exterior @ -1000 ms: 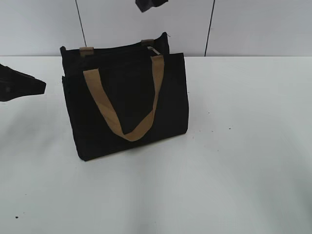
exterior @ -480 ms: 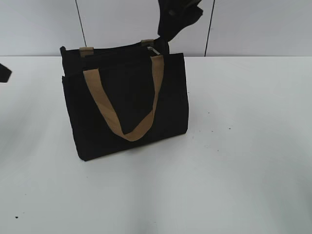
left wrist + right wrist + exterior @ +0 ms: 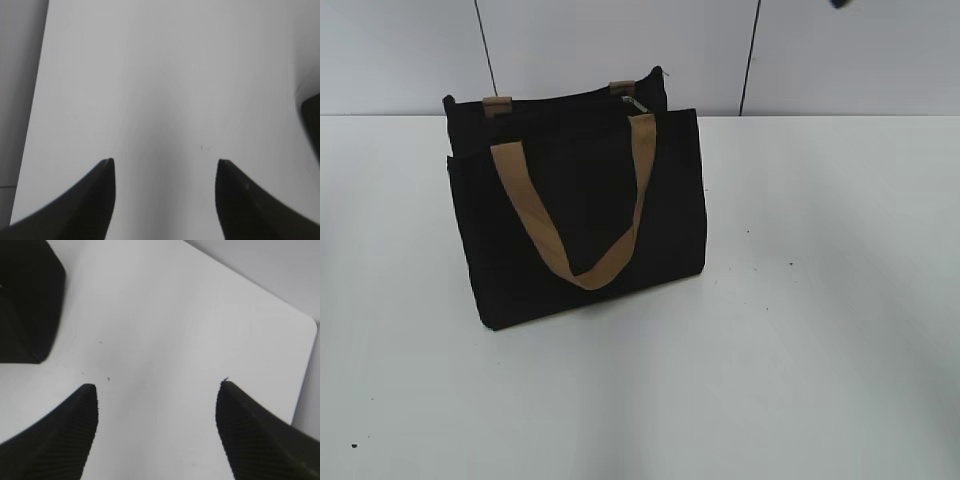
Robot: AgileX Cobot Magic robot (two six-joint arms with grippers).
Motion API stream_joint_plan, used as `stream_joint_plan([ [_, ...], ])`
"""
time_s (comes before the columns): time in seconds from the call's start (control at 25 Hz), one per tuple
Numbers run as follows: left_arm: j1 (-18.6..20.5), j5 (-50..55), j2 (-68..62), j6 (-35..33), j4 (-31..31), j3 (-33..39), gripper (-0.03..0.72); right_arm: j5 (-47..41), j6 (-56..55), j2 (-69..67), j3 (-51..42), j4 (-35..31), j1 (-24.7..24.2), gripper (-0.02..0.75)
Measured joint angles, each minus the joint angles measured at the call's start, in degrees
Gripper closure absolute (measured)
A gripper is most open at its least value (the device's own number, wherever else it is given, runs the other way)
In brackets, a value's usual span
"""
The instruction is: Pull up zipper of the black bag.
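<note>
The black bag [image 3: 580,220] stands upright on the white table [image 3: 820,300], left of the middle, with a tan handle [image 3: 570,240] hanging down its front. Its zipper [image 3: 565,106] runs along the top edge, and a small silvery pull tab [image 3: 634,103] sits near the right end. My left gripper [image 3: 164,162] is open and empty over bare table; a dark edge [image 3: 312,120] shows at the right of that view. My right gripper [image 3: 157,387] is open and empty over the table, with the bag [image 3: 25,300] at its upper left. Neither gripper touches the bag.
A grey panelled wall [image 3: 620,40] stands behind the table. The table's rounded corner and edge [image 3: 310,325] show at the right of the right wrist view. A dark bit of arm [image 3: 840,3] shows at the top edge of the exterior view.
The left arm has drawn back out of the exterior view at the left. The right arm, which hung over the bag's top right corner, has moved up and right, almost out of view.
</note>
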State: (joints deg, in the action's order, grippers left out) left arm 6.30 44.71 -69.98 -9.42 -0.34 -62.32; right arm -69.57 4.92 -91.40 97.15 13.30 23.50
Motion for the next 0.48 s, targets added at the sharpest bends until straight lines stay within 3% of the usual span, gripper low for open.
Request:
stream_joint_plan([
  [0.16, -0.1, -1.6, 12.7, -1.3, -3.6, 7.7, 0.216, 2.4, -3.3, 13.6, -16.3, 0.5, -3.5, 0.19],
  [0.48, -0.1, 7.6, 37.7, -3.2, -7.2, 20.6, 0.216, 9.3, -7.3, 40.7, -42.7, -4.0, -3.7, 0.192],
])
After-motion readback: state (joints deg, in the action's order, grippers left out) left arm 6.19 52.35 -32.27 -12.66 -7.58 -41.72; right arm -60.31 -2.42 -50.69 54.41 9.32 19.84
